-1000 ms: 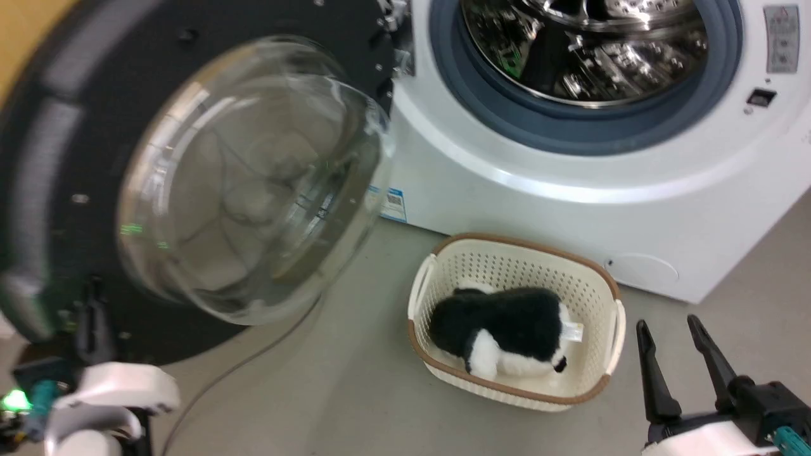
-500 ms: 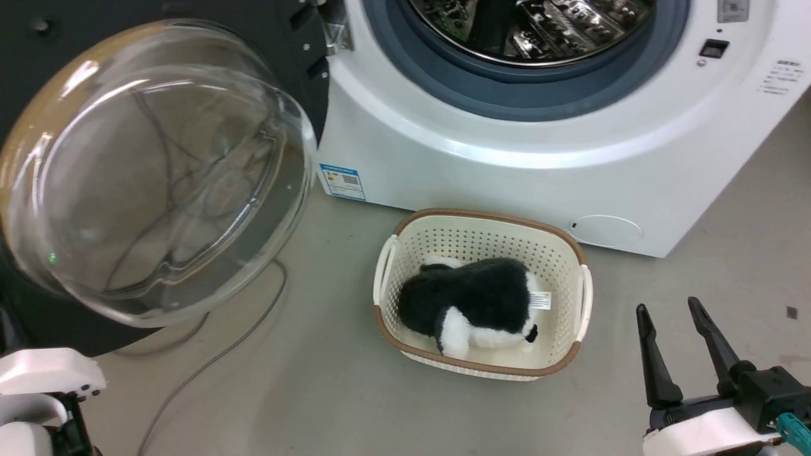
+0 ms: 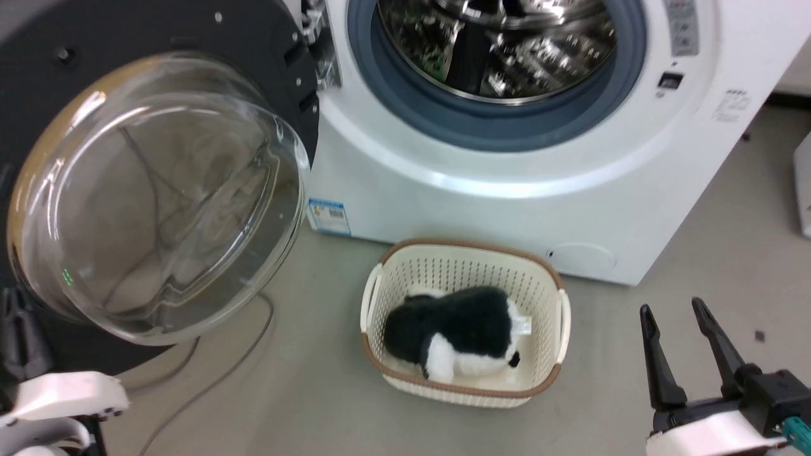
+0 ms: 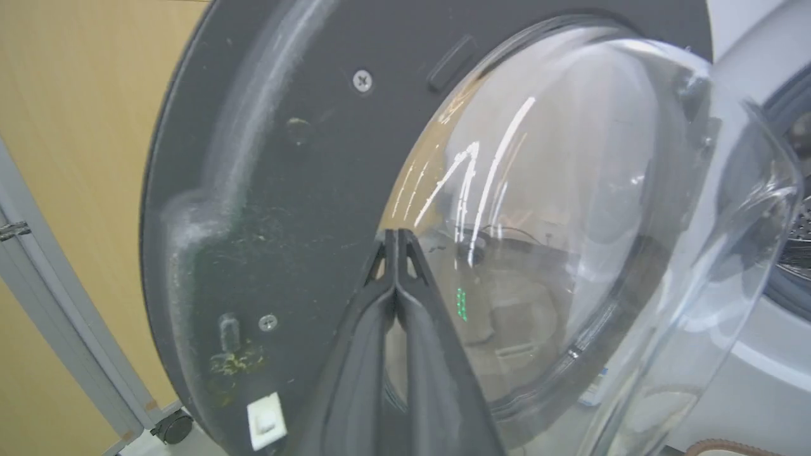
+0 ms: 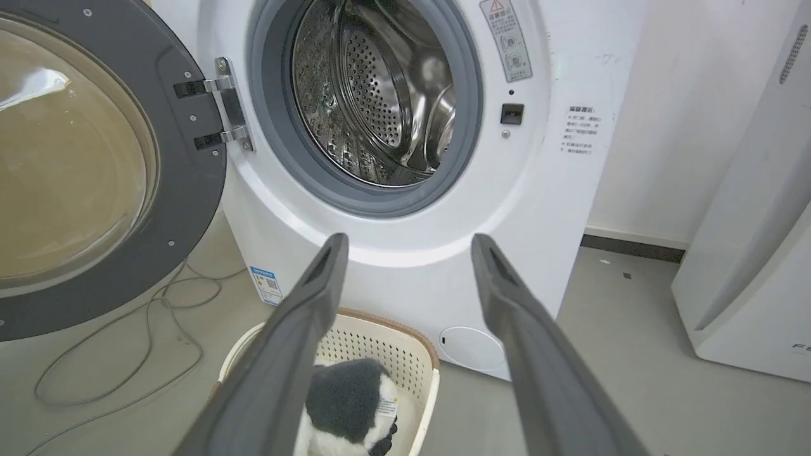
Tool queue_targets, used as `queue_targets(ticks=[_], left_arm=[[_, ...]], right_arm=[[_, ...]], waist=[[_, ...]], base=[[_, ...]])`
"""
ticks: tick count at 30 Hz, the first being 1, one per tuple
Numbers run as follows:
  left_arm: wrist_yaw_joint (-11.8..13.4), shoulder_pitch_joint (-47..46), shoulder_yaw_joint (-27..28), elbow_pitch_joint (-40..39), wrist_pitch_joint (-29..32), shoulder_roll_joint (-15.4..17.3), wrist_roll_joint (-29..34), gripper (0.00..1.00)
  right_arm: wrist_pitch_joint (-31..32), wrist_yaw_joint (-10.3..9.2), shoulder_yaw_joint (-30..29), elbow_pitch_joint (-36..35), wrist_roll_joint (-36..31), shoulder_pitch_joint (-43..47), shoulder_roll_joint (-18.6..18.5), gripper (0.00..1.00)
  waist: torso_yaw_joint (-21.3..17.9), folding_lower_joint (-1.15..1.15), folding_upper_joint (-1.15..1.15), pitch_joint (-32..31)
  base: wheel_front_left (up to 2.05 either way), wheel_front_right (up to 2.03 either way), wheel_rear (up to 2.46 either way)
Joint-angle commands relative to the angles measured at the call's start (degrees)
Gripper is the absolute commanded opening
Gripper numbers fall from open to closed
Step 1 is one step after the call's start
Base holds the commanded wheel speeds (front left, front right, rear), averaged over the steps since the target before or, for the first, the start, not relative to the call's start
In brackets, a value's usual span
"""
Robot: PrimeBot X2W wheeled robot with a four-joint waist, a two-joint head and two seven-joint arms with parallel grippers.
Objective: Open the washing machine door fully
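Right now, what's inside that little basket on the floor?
A black-and-white plush toy lies inside the cream basket. It covers most of the bottom, so anything under it is hidden.

We find the washing machine door (image 3: 152, 190) running off the head view's left edge, and the drum (image 3: 500, 44) off its top. We cannot read the blue sticker (image 3: 328, 216); its print is too small.

You get bright, even indoor light; white glare streaks cross the washing machine door (image 4: 481, 177) glass, and the drum (image 3: 500, 44) seems slightly blurred.
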Motion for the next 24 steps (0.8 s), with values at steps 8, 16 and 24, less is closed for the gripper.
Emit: queue_targets(ticks=[8,16,24], left_arm=[[-3.8,6.4,-2.8,-9.9,0.1,-3.4,2.3,0.0],[-6.9,10.2,-7.0,-13.2,0.1,-5.3,2.4,1.0],[-8.7,12.2,-11.9,-11.7,0.1,-6.1,2.8,1.0]], right_arm=[[-0.2,0.28,-0.5,-1.5,0.6,3.3,0.2,1.0],[-0.2,0.28,-0.9,-2.7,0.6,5.1,0.2,1.0],[-0.2,0.28,-0.1,-3.6,0.7,5.7,0.2,1.0]], waist=[[-2.8,0.0,0.0,-6.6],[-6.3,0.0,0.0,-8.7],[-10.3,0.0,0.0,-9.4]], base=[[0.0,0.0,0.0],[0.0,0.0,0.0],[0.0,0.0,0.0]])
